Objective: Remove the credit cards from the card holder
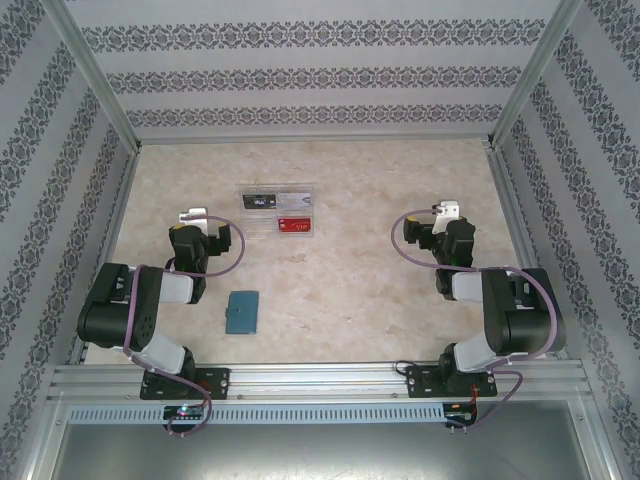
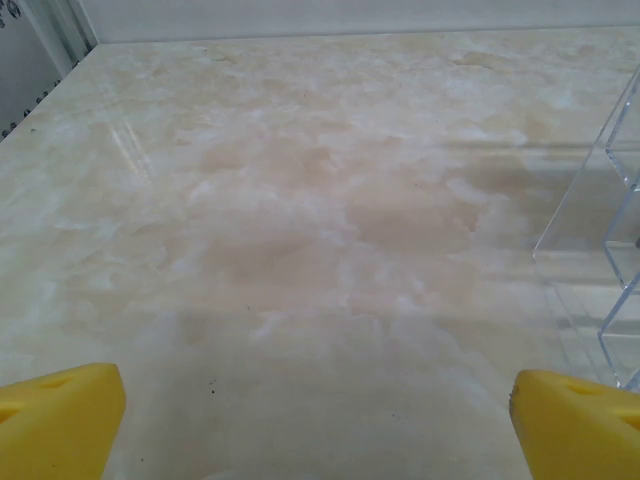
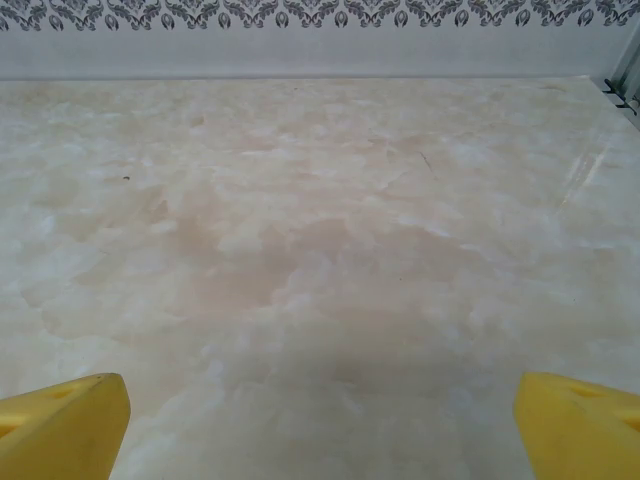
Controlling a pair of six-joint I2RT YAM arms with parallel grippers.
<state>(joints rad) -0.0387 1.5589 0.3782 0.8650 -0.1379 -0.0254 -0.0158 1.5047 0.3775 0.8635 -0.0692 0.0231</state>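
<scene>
A small teal-blue folder lies shut and flat on the marble table near the front, just right of my left arm. The credit cards are in plain view in the card holder, a clear plastic tray. My left gripper (image 1: 195,222) hovers further back and to the left of the folder, apart from it. Its yellow fingertips (image 2: 60,420) stand wide apart over bare table, so the left gripper (image 2: 315,430) is open with nothing in it. My right gripper (image 1: 443,218) is at the right side of the table, far from the holder. The right gripper (image 3: 320,430) is open over bare table.
The clear plastic tray (image 1: 278,211) stands behind the folder with a black card (image 1: 262,201) and a red card (image 1: 295,226) on it. The tray's edge (image 2: 600,250) sits close to the right of my left gripper. Patterned walls and metal rails enclose the table.
</scene>
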